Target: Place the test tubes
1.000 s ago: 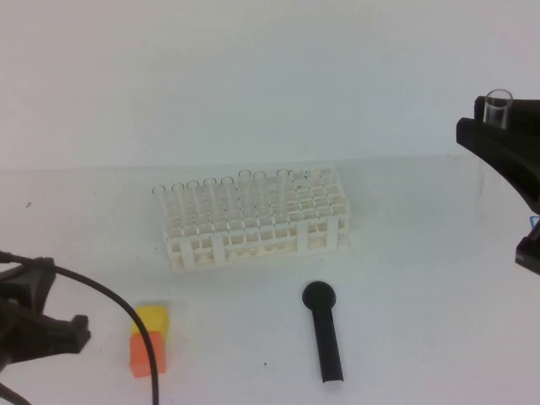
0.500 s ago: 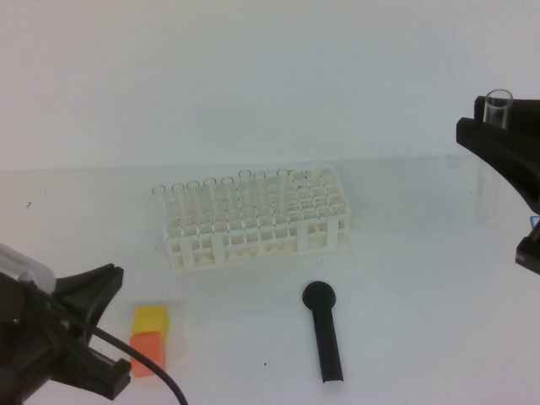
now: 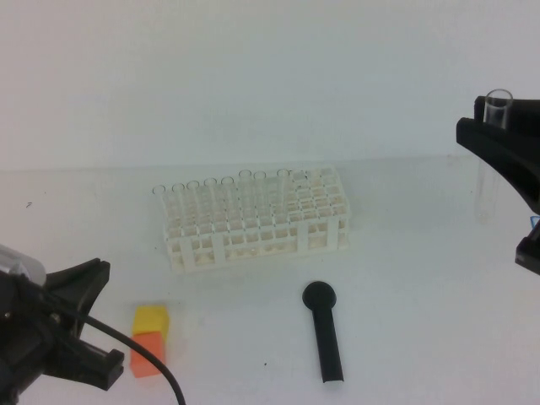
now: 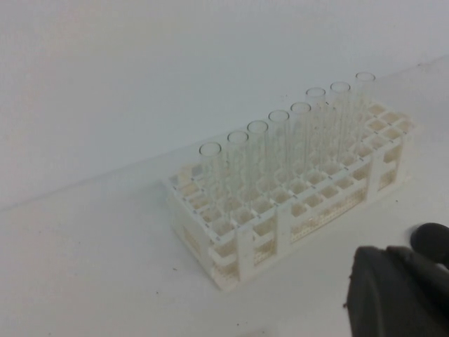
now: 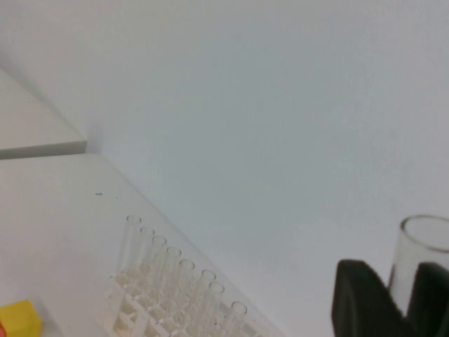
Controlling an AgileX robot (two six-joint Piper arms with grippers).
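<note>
Test tube (image 3: 486,190) is gripped upright by the right end effector (image 3: 494,135), raised at the right edge. Left end effector (image 3: 99,325) is held open at near left. Tube rack (image 3: 253,228) is centred on the surface (image 3: 405,278).

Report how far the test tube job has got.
Done: a row of test tubes stands toward the white rack's near side. In hand: the right gripper, raised at the right, clamps one upright test tube. Left: seating that tube in a free hole; the left gripper sits open, near left, holding nothing.
</note>
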